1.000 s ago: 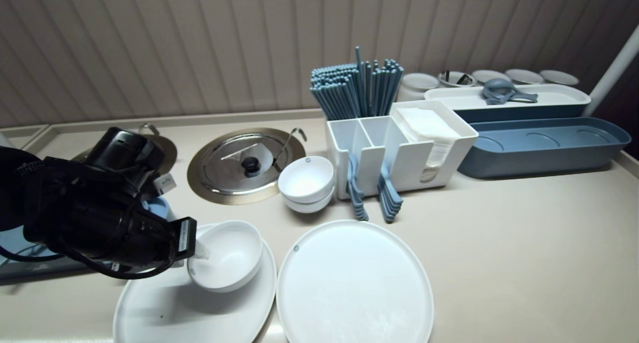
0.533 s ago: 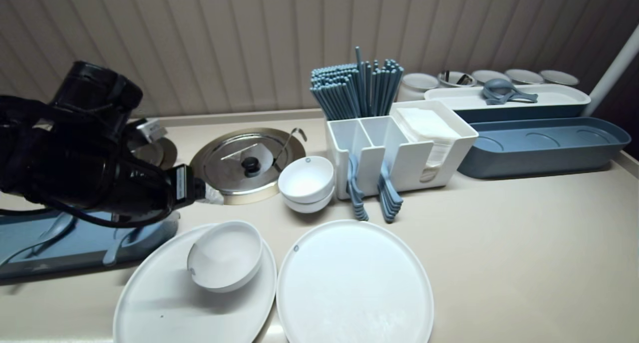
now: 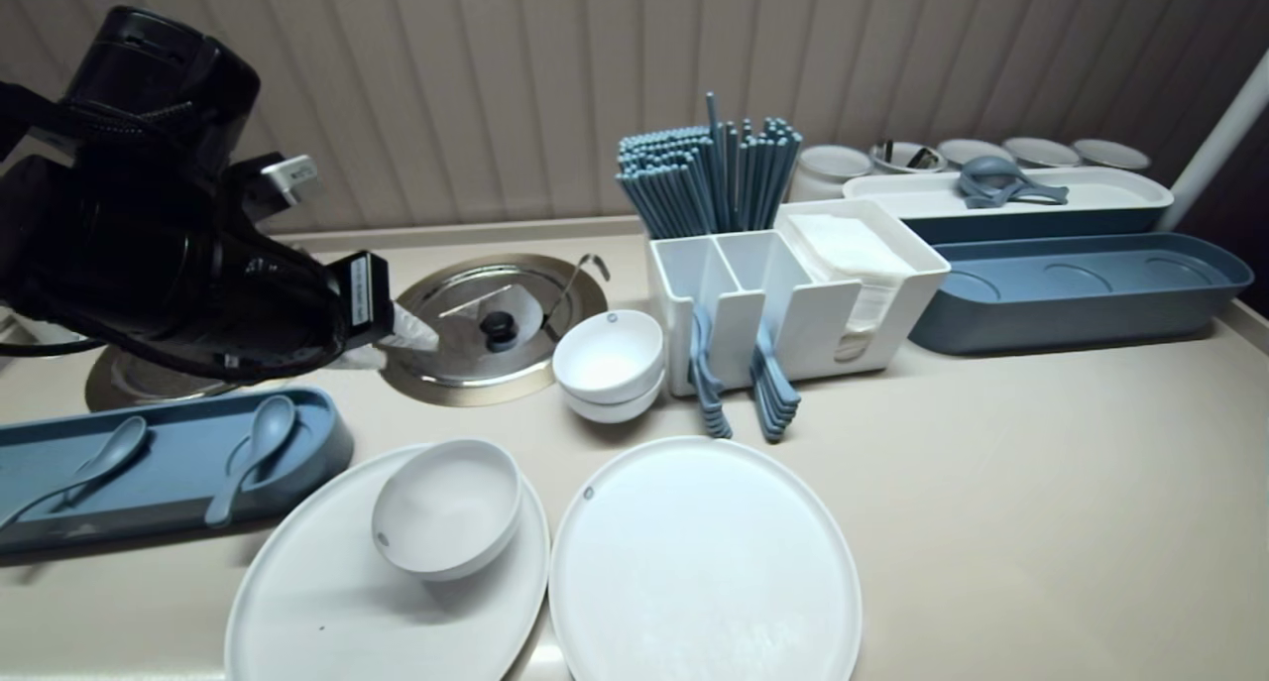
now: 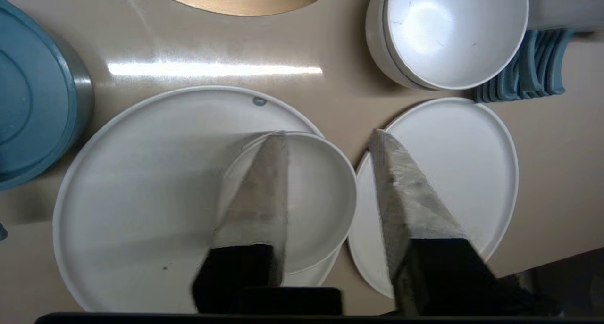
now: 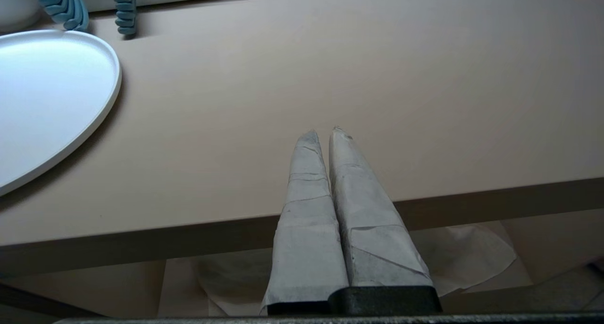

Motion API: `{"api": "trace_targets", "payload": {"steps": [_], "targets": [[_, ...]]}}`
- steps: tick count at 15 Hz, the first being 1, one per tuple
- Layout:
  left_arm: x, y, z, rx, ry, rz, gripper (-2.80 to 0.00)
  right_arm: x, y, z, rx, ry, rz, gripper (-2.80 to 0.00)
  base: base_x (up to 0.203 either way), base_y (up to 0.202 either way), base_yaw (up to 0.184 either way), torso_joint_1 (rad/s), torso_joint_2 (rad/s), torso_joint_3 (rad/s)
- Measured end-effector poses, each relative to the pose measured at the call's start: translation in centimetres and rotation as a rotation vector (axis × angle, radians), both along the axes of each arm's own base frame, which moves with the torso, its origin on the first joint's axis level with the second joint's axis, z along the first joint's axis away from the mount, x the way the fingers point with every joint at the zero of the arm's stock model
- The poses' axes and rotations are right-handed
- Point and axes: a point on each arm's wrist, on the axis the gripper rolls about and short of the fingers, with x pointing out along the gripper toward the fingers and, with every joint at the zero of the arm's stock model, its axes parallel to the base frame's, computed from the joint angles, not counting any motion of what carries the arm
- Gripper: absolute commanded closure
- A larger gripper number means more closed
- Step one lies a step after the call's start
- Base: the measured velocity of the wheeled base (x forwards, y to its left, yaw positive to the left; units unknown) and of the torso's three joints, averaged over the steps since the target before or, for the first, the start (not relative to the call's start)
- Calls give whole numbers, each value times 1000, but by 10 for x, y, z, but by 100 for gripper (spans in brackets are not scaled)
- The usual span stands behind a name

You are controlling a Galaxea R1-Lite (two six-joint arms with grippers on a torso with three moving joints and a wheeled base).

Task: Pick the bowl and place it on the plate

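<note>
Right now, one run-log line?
left gripper open, empty, raised near bowl | bowl on left plate | right gripper shut, at counter edge

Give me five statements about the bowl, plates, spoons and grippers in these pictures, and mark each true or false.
1. The white bowl sits on the left plate. True.
2. A gripper grips that bowl. False: the left gripper hangs clear of it, jaws apart, empty.
3. Three spoons lie in the tray. False: the blue tray holds two spoons.
4. The right gripper has its jaws shut. True.
5. Food lies on the other plate. False: the right plate is bare.
</note>
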Motion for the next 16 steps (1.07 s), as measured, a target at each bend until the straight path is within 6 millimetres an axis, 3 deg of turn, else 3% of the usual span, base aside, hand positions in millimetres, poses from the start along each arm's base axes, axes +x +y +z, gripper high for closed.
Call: {"api": "trace_targets", "payload": {"steps": [7,11,12,16], "targets": [[13,-46,13,60,-124,-220,0,0,0,0,0,0,0,0,0,0,0,0,0,0],[34,-79,4,155,-202,-369,0,0,0,0,0,0,0,0,0,0,0,0,0,0],[39,-85,3,172,-238,-401,-280,0,0,0,0,0,0,0,0,0,0,0,0,0],[51,-104,-11,272,-307,-519,-280,0,0,0,-1,0,1,0,0,0,0,0,0,0]]}}
